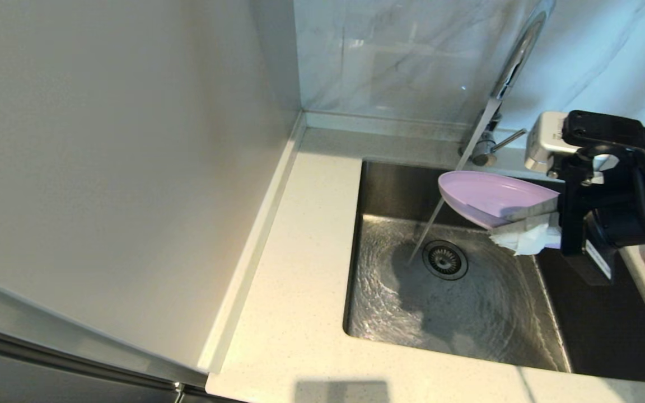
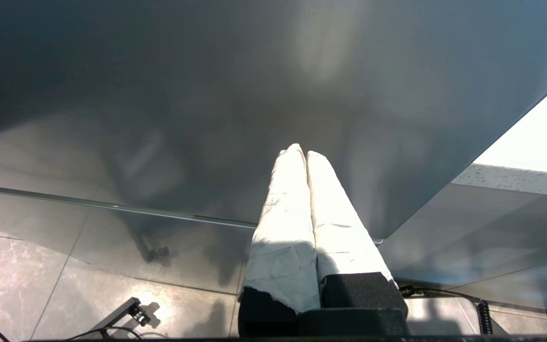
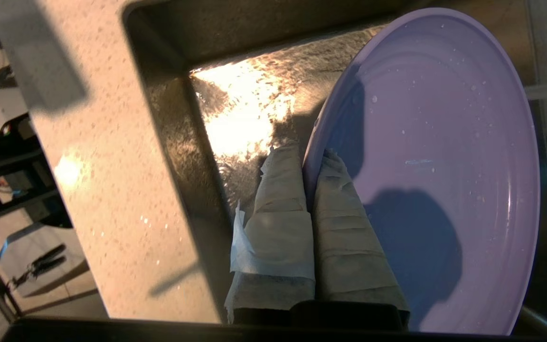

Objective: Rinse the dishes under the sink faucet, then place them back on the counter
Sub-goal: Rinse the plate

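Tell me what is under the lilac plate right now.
Under the lilac plate, held by the right hand, lies the wet sink floor. The drain strainer sits just beside it. The basin part behind the plate and hand is hidden.

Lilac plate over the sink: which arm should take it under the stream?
Right. The right gripper already pinches the lilac plate by its rim, above the sink, beside the faucet stream. The left gripper is shut, holds nothing, and is absent from the head view.
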Motion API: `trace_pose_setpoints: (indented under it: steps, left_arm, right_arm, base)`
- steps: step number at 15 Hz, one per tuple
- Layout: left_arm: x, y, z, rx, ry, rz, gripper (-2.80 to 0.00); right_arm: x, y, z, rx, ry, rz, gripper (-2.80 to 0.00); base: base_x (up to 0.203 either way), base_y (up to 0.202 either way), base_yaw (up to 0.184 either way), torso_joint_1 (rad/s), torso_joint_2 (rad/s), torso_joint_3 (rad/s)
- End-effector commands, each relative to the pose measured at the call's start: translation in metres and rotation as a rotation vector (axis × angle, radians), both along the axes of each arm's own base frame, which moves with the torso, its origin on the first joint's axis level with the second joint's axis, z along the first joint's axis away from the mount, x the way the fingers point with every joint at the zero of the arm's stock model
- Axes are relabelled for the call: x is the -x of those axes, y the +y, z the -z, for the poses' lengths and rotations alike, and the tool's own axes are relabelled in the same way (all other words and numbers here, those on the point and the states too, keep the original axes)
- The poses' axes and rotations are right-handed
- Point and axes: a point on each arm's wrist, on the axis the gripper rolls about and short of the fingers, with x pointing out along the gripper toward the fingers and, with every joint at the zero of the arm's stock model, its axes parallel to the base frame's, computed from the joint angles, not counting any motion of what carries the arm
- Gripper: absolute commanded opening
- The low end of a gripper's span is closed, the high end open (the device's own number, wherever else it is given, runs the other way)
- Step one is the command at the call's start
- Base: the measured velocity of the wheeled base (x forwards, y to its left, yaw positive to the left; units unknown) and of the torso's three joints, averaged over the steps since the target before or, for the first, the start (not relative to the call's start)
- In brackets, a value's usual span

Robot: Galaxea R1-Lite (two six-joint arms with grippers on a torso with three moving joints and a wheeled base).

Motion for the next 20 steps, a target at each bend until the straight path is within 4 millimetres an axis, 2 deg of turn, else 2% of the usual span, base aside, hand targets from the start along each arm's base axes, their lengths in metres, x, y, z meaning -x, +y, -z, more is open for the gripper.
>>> trace_pose_setpoints:
  steps: [1, 4, 10, 20]
  left_arm:
    - [0.000, 0.000, 0.000, 0.001, 0.000, 0.000, -2.80]
    - [0.000, 0.000, 0.000, 0.001, 0.000, 0.000, -2.80]
    - [0.000, 0.000, 0.000, 0.001, 0.000, 0.000, -2.80]
    - [0.000, 0.000, 0.000, 0.001, 0.000, 0.000, -2.80]
  right_arm:
    - [-0.007, 0.016, 0.007, 0.012, 0.008, -0.018, -2.80]
    - [-0.008, 0.020, 0.009, 0.017, 0.014, 0.003, -2.80]
    - [-0.024, 0.028, 0.013, 0.006, -0.008, 0.103, -2.80]
    - [-0.042, 0.045, 0.011, -0.016, -0.076, 0.113, -2.80]
  base:
    - [0.000, 0.000, 0.000, 0.000, 0.00, 0.000]
    - [0.000, 0.000, 0.000, 0.000, 0.00, 0.000]
    - [0.000, 0.000, 0.000, 0.000, 0.00, 0.000]
    - [0.000, 0.000, 0.000, 0.000, 0.00, 0.000]
